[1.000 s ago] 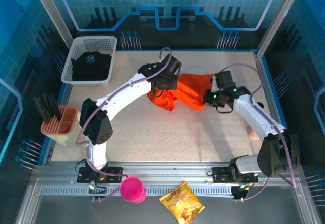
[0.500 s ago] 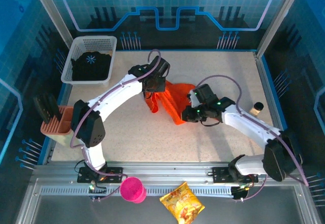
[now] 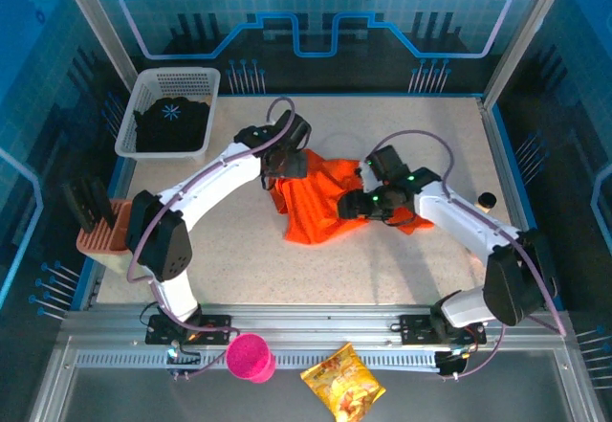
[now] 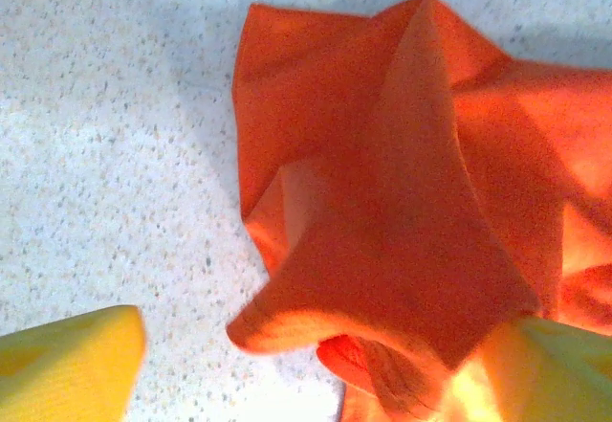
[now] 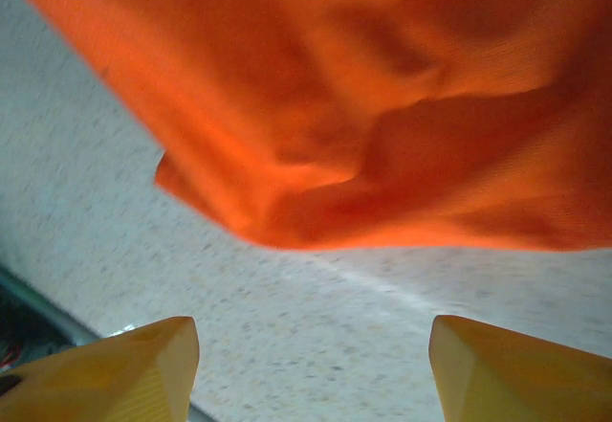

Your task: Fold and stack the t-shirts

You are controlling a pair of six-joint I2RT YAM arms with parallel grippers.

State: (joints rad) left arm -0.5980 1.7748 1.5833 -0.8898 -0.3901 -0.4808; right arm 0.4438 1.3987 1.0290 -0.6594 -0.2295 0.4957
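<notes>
The orange t-shirt (image 3: 320, 207) lies crumpled in a heap mid-table. My left gripper (image 3: 274, 167) hovers at its upper-left edge. In the left wrist view that gripper (image 4: 306, 374) is open, and a fold of the orange t-shirt (image 4: 382, 183) droops between its yellow fingers (image 4: 67, 365) and rests against the right one. My right gripper (image 3: 348, 208) is over the heap's right side. Seen from the right wrist, it (image 5: 320, 374) is open with bare table between its fingertips (image 5: 521, 369) and the orange t-shirt (image 5: 382, 106) just ahead. A black t-shirt (image 3: 172, 123) with a pale snowflake print lies in the basket.
The white mesh basket (image 3: 158, 81) stands at the back left. A peach holder (image 3: 113, 235) with black tools is at the left edge. A small cylinder (image 3: 486, 200) sits at the right. A pink cup (image 3: 251, 357) and a snack bag (image 3: 342, 381) lie on the front rail.
Both grippers have opened and let go of the orange t-shirt, which has dropped into a wider heap. Both arms have drifted leftward.
</notes>
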